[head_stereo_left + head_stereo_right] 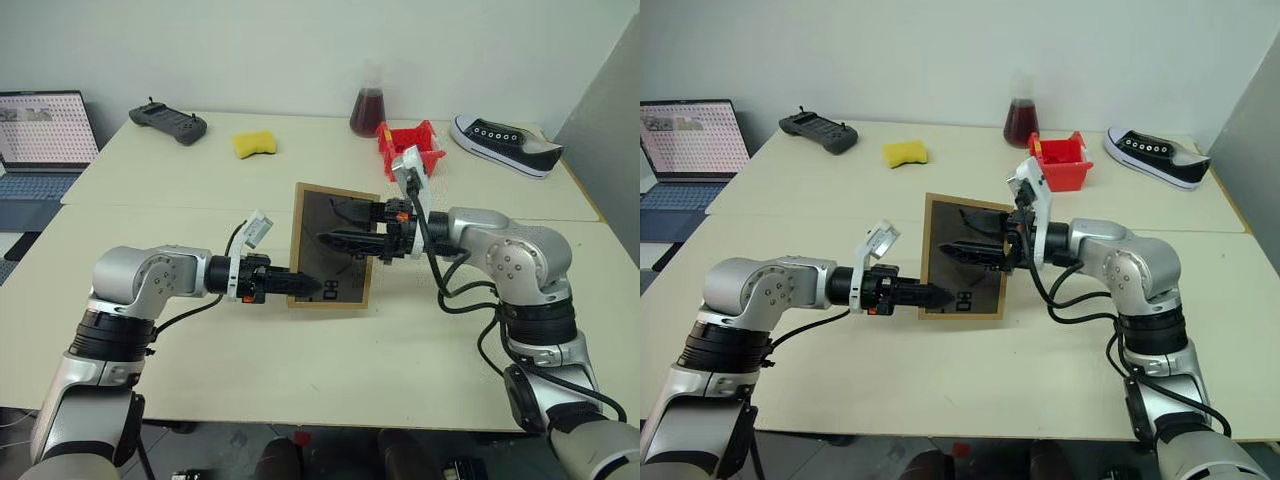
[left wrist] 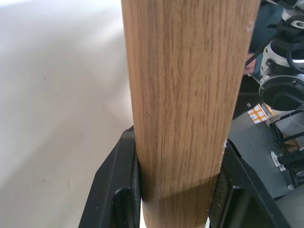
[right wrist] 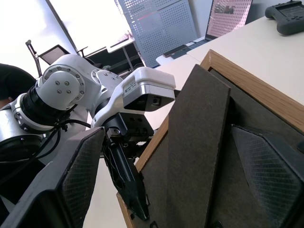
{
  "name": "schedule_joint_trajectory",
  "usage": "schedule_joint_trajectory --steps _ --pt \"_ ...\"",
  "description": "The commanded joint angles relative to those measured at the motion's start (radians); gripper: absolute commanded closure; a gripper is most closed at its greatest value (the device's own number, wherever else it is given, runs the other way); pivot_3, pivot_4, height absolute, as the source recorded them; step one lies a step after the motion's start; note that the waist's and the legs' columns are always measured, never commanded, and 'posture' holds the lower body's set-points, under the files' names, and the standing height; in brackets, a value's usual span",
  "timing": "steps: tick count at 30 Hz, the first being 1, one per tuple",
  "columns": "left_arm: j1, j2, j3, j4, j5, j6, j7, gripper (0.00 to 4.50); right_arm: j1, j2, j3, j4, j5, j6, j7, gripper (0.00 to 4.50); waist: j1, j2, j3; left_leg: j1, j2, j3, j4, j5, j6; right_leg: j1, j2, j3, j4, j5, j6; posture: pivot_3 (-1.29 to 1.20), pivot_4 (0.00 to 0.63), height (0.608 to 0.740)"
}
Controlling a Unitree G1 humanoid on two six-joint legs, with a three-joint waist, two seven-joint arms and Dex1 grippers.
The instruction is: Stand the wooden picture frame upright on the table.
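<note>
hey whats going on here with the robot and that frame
The robot is getting the wooden picture frame ready to stand on the table. Its left tool is clamped on the frame's lower side edge and holds it tilted well back, dark back panel toward the camera. The right tool has its fingers spread open at the back panel, around the fold-out stand. The frame is not yet standing by itself.

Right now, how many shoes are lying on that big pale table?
1. A single black-and-white canvas sneaker lies at the far right corner of the pale cream table, beside the red plastic bin. No second shoe is visible.
</note>
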Motion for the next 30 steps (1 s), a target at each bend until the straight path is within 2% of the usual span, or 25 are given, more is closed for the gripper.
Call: schedule_joint_trajectory --steps 1,8,11,15,18,20,22,24,27,30 --pt "-0.017 -0.003 0.021 -0.036 -0.022 -0.013 -0.023 3.22 0.016 -0.01 -0.028 -0.107 0.137 0.075 0.043 0.01 0.0 0.0 0.0 0.0 0.0 0.0 0.0 0.0 0.0 0.0 0.0 0.0 0.0 0.0 0.0 0.0 0.15 0.74" --pt "0.014 -0.011 0.026 -0.059 -0.038 0.007 -0.018 3.22 0.082 -0.155 -0.091 -0.175 0.275 0.175 0.11 0.01 0.003 0.0 0.0 0.0 0.0 -0.001 0.0 0.0 0.0 0.0 0.0 -0.001 0.0 0.0 0.0 0.0 0.15 0.74" --pt "0.02 -0.026 0.034 -0.066 -0.058 0.035 -0.01 3.22 0.107 -0.208 -0.1 -0.181 0.253 0.151 0.093 0.01 0.002 0.0 0.0 0.0 0.0 -0.001 0.0 0.0 0.0 0.0 0.0 -0.001 0.0 0.0 0.0 0.0 0.15 0.74" --pt "0.029 -0.04 0.071 -0.075 -0.13 0.15 0.009 3.22 0.214 -0.369 -0.115 -0.208 0.122 0.01 0.127 0.01 0.003 -0.001 0.001 -0.001 0.0 -0.001 0.0 0.0 0.0 0.0 0.0 0.0 -0.001 0.0 0.0 0.0 0.15 0.74" --pt "0.023 -0.04 0.12 -0.055 -0.204 0.298 0.027 3.22 0.345 -0.469 -0.085 -0.219 -0.154 -0.412 0.166 0.01 0.006 -0.002 0.002 -0.002 -0.001 -0.001 0.0 0.0 0.001 0.0 0.0 -0.001 -0.001 0.0 0.0 0.0 0.15 0.74" --pt "0.011 -0.047 0.155 -0.036 -0.25 0.383 0.041 3.22 0.41 -0.504 -0.046 -0.147 -0.376 -0.815 0.16 0.01 0.007 -0.003 0.002 -0.002 0.0 -0.001 0.001 0.0 0.001 0.0 0.0 -0.001 -0.001 0.0 0.001 0.0 0.15 0.74" --pt "-0.003 -0.042 0.163 0.003 -0.326 0.421 0.064 3.22 0.429 -0.525 -0.013 -0.011 -0.617 -1.277 0.056 0.01 0.001 -0.003 0.002 -0.001 -0.001 0.0 0.001 0.0 0.001 0.0 0.0 0.0 -0.001 0.0 0.001 0.0 0.15 0.74" --pt "-0.004 -0.031 0.148 0.007 -0.389 0.424 0.086 3.22 0.387 -0.515 0.004 0.127 -0.802 -1.636 -0.081 0.01 -0.007 -0.003 0.002 0.0 -0.001 0.0 0.001 0.0 0.001 0.0 0.0 0.0 0.0 0.0 0.001 0.0 0.15 0.74" --pt "-0.01 -0.027 0.124 0.024 -0.489 0.424 0.145 3.22 0.27 -0.453 0.026 0.325 -1.009 -1.975 -0.286 0.01 -0.016 -0.004 0.003 0.001 0.0 0.002 0.001 0.0 0.0 0.0 0.0 0.003 0.0 0.0 0.001 0.0 0.15 0.74" --pt "-0.01 -0.039 0.115 0.03 -0.577 0.424 0.213 3.22 0.164 -0.381 0.043 0.448 -1.151 -2.145 -0.434 0.01 -0.016 -0.003 0.003 0.003 0.0 0.002 0.001 0.002 -0.004 0.0 0.0 0.004 0.002 0.0 0.001 0.0 0.15 0.74"
